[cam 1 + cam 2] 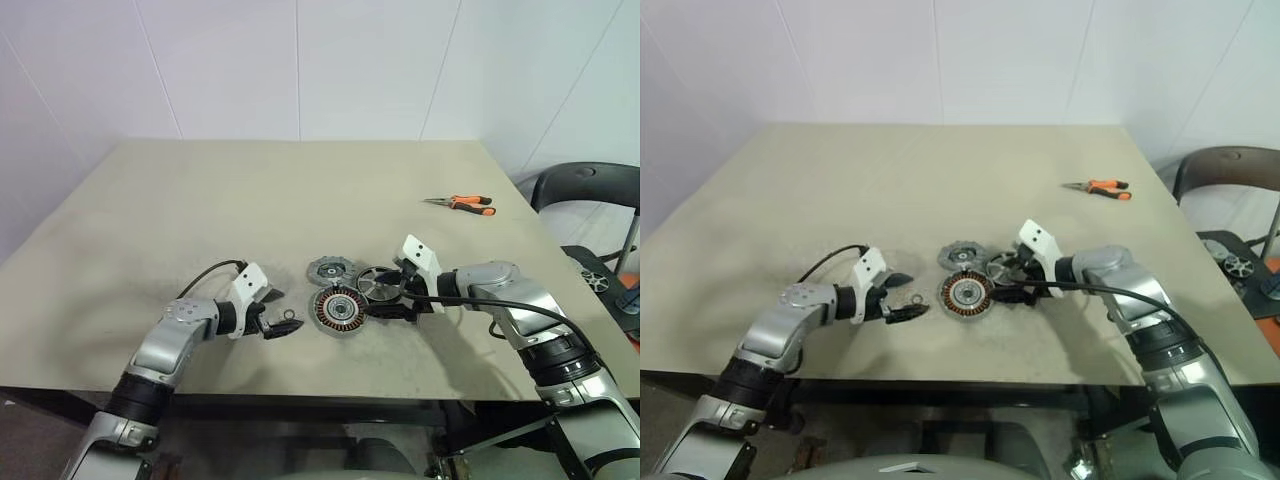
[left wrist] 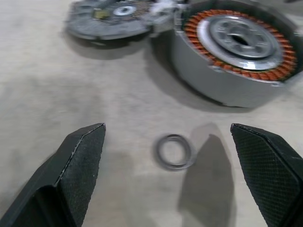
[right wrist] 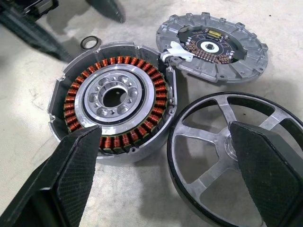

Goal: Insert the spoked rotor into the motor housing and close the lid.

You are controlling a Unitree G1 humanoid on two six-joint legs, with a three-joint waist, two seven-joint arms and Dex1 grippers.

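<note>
The motor housing (image 1: 338, 310), a round cup with copper coils around a metal centre, lies near the table's front. Just behind it lies the dull grey notched lid (image 1: 330, 270). The shiny spoked rotor (image 3: 203, 146) rests against the housing's right side. My right gripper (image 3: 165, 130) is open over them, with one finger above the rotor's hub and the other at the housing's near edge, gripping nothing. My left gripper (image 2: 166, 127) is open just left of the housing. A small thin ring (image 2: 175, 151) lies on the table between its fingers (image 2: 80, 161).
Orange-handled pliers (image 1: 462, 203) lie at the table's far right. A dark chair (image 1: 590, 185) stands beyond the table's right edge. The table (image 1: 200, 200) stretches bare to the back wall and the left.
</note>
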